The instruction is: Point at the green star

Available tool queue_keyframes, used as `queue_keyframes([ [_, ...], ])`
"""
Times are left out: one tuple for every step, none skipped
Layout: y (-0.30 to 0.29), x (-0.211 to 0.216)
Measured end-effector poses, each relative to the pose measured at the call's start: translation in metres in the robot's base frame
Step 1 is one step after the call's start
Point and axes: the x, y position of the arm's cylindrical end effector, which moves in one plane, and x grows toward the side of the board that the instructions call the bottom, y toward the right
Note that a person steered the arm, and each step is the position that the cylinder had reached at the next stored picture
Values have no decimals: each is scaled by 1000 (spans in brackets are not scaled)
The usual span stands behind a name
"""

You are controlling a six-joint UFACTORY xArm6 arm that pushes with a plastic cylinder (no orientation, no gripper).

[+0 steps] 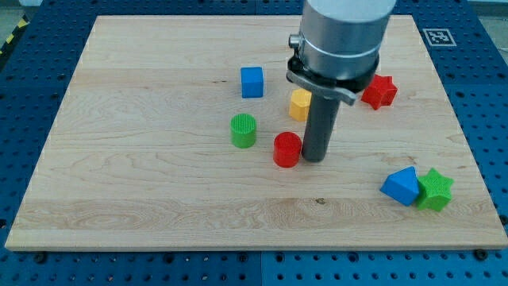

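My tip (314,159) stands mid-board, touching or just beside the red cylinder (287,149) — well apart from the green star (435,189).

The arm carries no jaws, only a plain rod holding nothing. In order of size: the wooden board (143,119) is largest; then the arm's grey housing (343,36), which partly hides the yellow block (300,104) behind the rod. The small blocks follow — a blue cube (252,82) and a red star (380,91) toward the view's top, a green cylinder (244,130) left of the red one, and a blue wedge-like block (401,186) touching the green star near the view's bottom right. The star appears light, rigid and apt to slide at a nudge; there is no gripping it, so the tip should stop close beside a free point on its right or lower side, away from the blue neighbour.
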Motion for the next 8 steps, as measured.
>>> queue_keyframes([
  [-9,31],
  [-59,26],
  [-82,10],
  [-79,6],
  [-91,-8],
  [-97,-21],
  [-102,-33],
  [-102,-43],
])
